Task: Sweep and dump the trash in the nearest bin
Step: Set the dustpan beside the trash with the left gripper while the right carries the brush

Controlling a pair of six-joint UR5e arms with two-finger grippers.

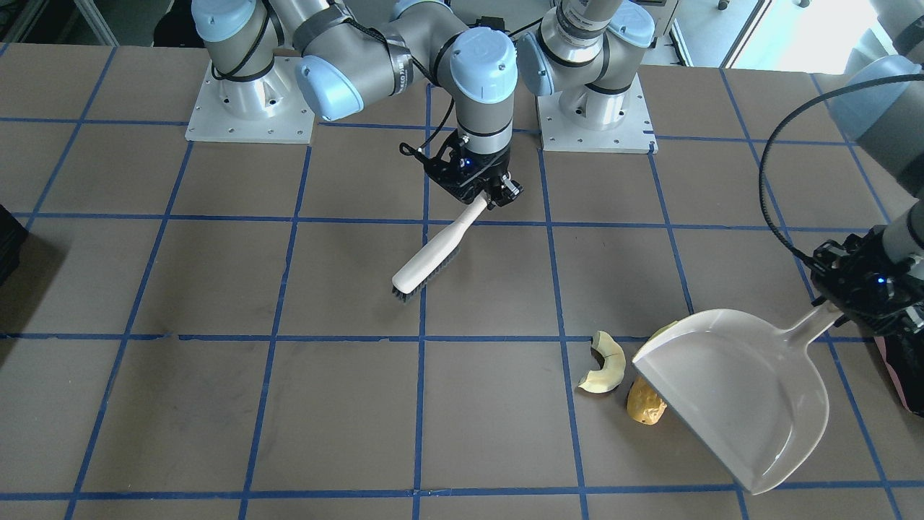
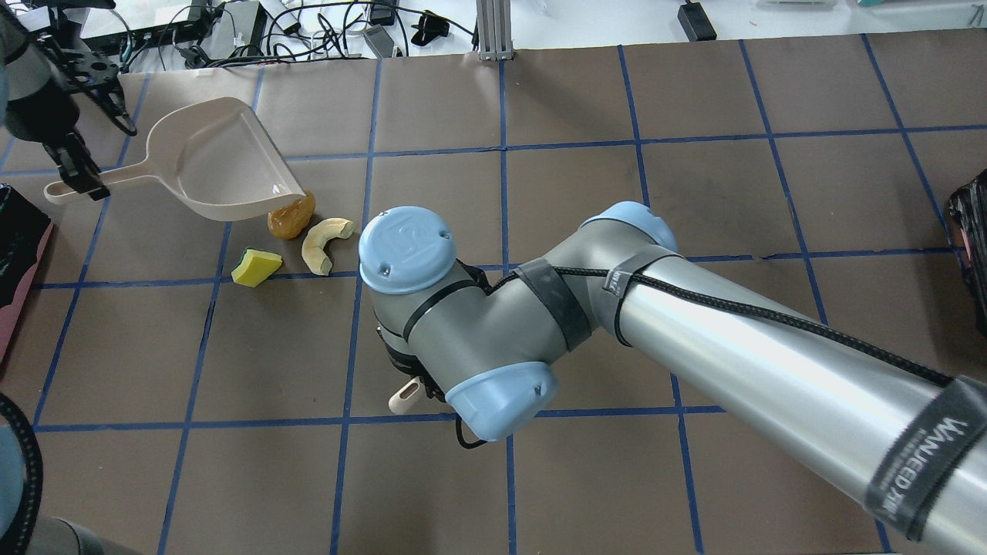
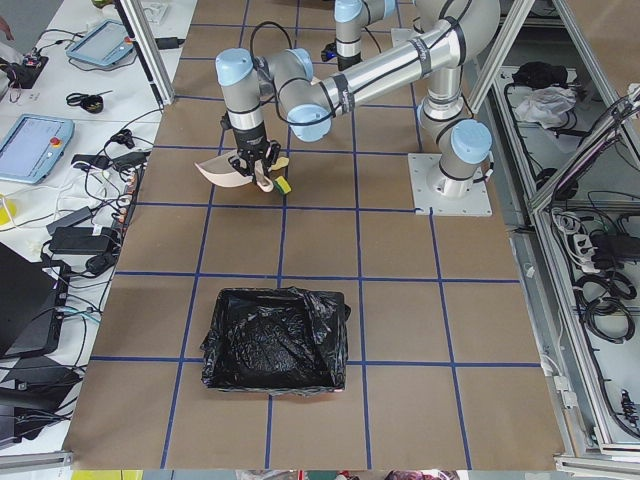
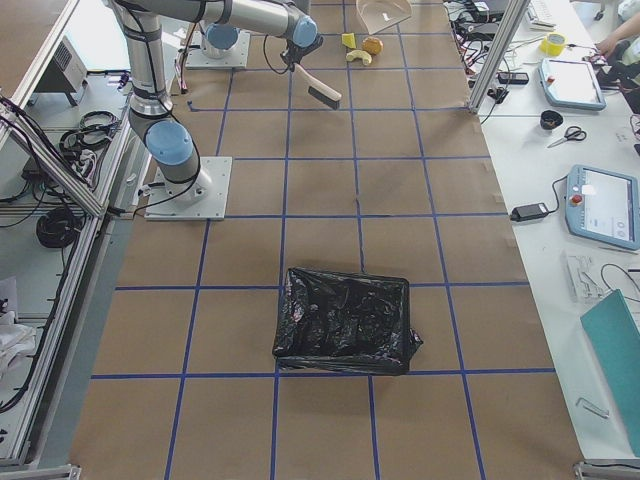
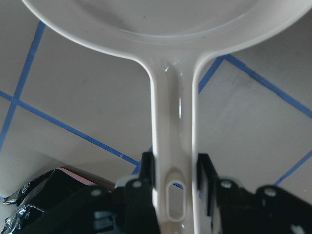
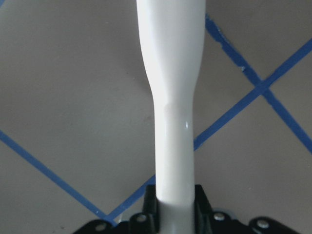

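Three scraps of trash lie together: a pale cream curved slice, a golden-brown lump and a yellow-and-green sponge wedge. My left gripper is shut on the handle of the white dustpan, whose lip hangs over the brown lump. My right gripper is shut on the white brush, which slants down about two tiles from the scraps. The bin, black-lined with a pink side, sits just beyond the left gripper.
A second black-lined container stands at the table's other end. Both arm bases are bolted along the robot's side. Blue tape lines grid the brown tabletop. Cables and tablets lie off the far edge.
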